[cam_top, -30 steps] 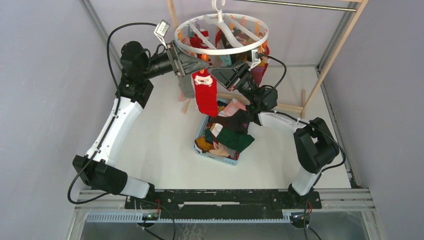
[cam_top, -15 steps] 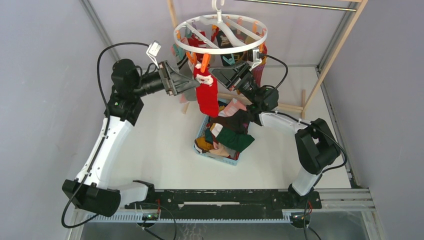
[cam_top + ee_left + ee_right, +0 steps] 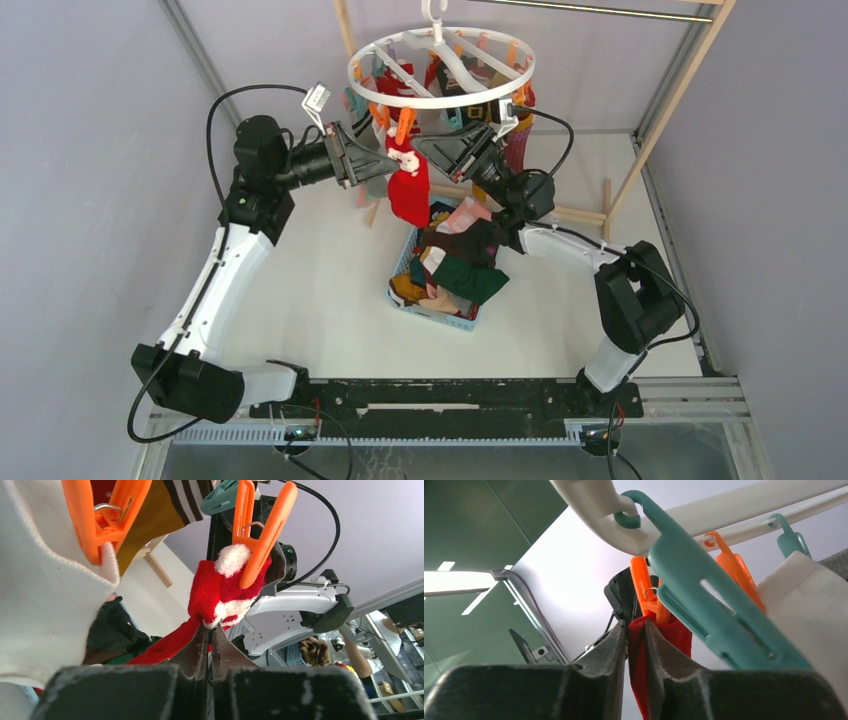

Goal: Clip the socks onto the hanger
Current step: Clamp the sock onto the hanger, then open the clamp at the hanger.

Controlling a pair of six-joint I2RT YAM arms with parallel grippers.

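Sock (image 3: 408, 192) is soft, light, floppy, so I'd grab near cuff. L gripper (image 3: 209, 630) pinches it under orange clip (image 3: 260, 535); R gripper (image 3: 635, 630) is letting it go.

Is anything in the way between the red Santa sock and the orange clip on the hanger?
Nothing visible. The red sock already sits in the orange clip, with a white sock hanging to one side. Only the left tool pinches it.
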